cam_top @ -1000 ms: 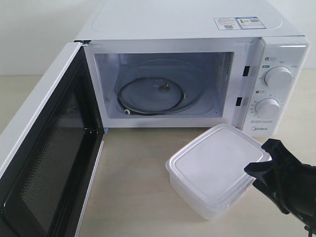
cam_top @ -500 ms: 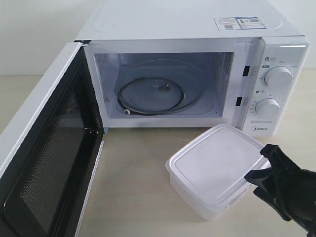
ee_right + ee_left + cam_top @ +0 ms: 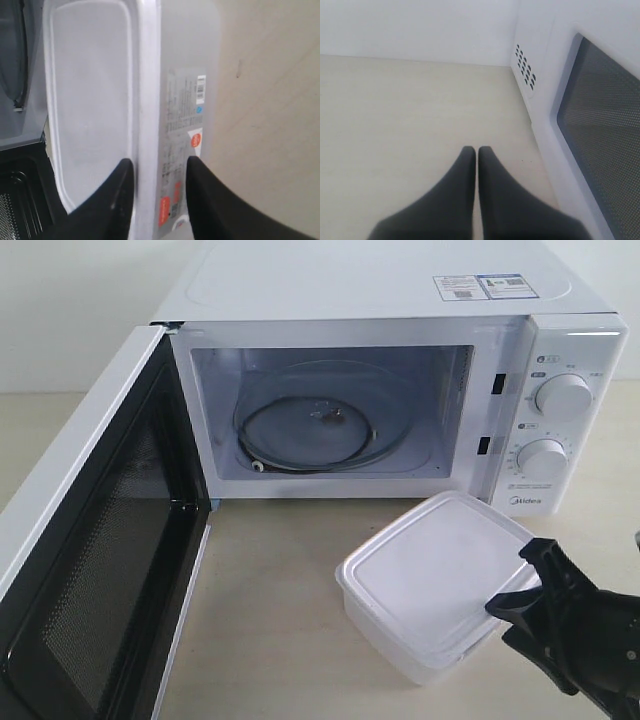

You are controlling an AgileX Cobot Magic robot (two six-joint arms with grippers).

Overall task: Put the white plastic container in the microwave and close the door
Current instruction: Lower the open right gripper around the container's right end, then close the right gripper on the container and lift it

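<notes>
The white plastic container (image 3: 430, 585) stands on the table in front of the microwave (image 3: 400, 290), lid on. Its red-and-dark label (image 3: 182, 130) faces my right wrist camera. My right gripper (image 3: 508, 578) is open and straddles the container's right edge: one finger lies over the lid (image 3: 90, 90), the other beside the labelled wall. The door (image 3: 100, 540) is swung wide open to the left, mesh face showing. The glass turntable (image 3: 315, 430) is bare. My left gripper (image 3: 476, 150) is shut on nothing, behind the door's outer window (image 3: 605, 130), out of the exterior view.
Two round knobs (image 3: 562, 397) sit on the microwave's right panel, just behind the container. The open door's lower edge (image 3: 185, 610) reaches forward along the left side of the tabletop (image 3: 270, 610).
My right gripper has slid left and slightly down onto the container's right edge, its fingers now straddling the rim. The container, the door and the left arm have not moved.
</notes>
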